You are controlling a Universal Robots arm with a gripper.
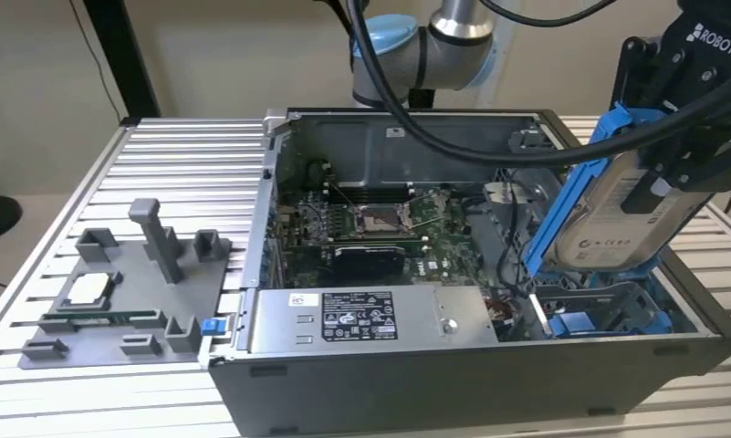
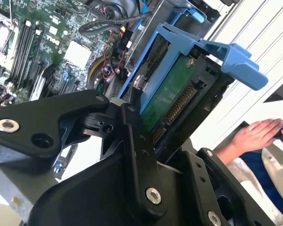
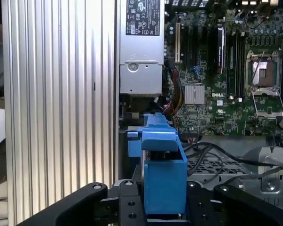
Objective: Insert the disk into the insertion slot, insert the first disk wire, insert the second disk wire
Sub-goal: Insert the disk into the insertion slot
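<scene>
My gripper (image 1: 672, 173) is shut on the disk (image 1: 611, 222), a silver-grey drive with a white label in a bright blue carrier. I hold it tilted, almost on edge, above the right end of the open computer case. The insertion slot (image 1: 609, 315), with blue rails and perforated grey walls, lies just below the disk's lower end. The second wrist view shows the disk's green circuit-board underside (image 2: 167, 96) between my black fingers (image 2: 134, 117). The carrier's blue end (image 3: 162, 165) sticks out past my gripper (image 3: 162, 207). Loose cables (image 1: 506, 301) lie beside the slot; I cannot tell which are the disk wires.
A grey labelled power-supply box (image 1: 365, 319) sits along the case's front wall, with the motherboard (image 1: 378, 228) behind it. A grey fixture tray (image 1: 121, 301) stands on the ribbed table (image 1: 182, 173) at the exterior view's left. A person's hand (image 2: 254, 134) rests outside the case.
</scene>
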